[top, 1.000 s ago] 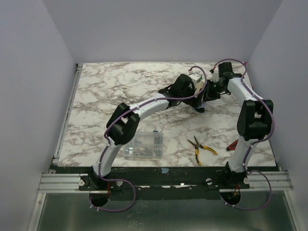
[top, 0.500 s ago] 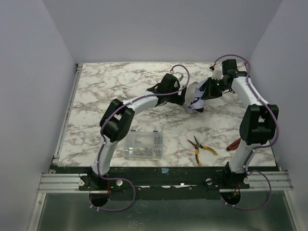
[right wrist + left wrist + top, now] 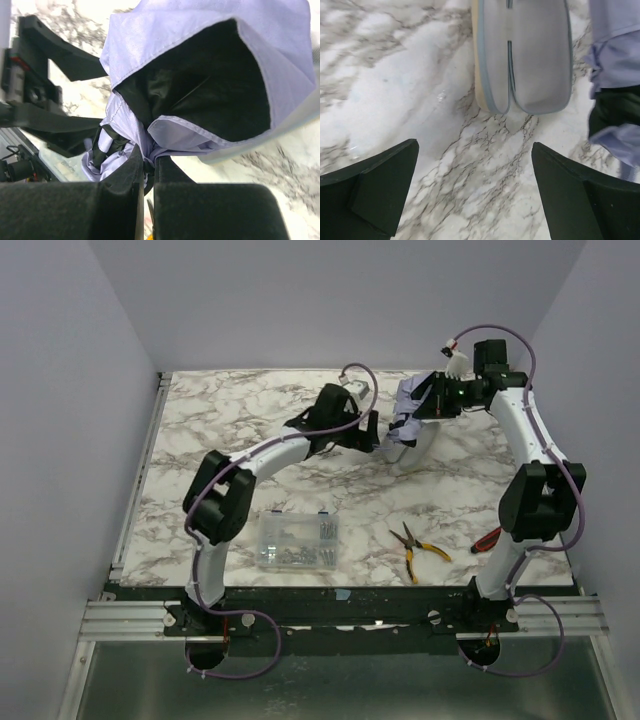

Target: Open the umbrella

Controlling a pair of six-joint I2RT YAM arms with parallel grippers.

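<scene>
Right gripper (image 3: pixel 144 165) clamped tight on the bunched canopy of the umbrella (image 3: pixel 190 35), held above the far-right marble table (image 3: pixel 220 420). Left gripper (image 3: pixel 475 150) gaping, empty, near the discarded case (image 3: pixel 530 60). Likely next: left takes the shaft and extends it.

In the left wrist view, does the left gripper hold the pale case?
No, the left gripper stands open over the marble table, and the case lies beyond its fingertips.

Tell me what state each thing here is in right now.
Pale lilac umbrella with black underside: canopy loose, not opened out.
Pale hard-shell case: off the umbrella, standing open.
Left gripper: open, empty.
Right gripper: shut on the umbrella.
Yellow-handled pliers: handles spread.
</scene>
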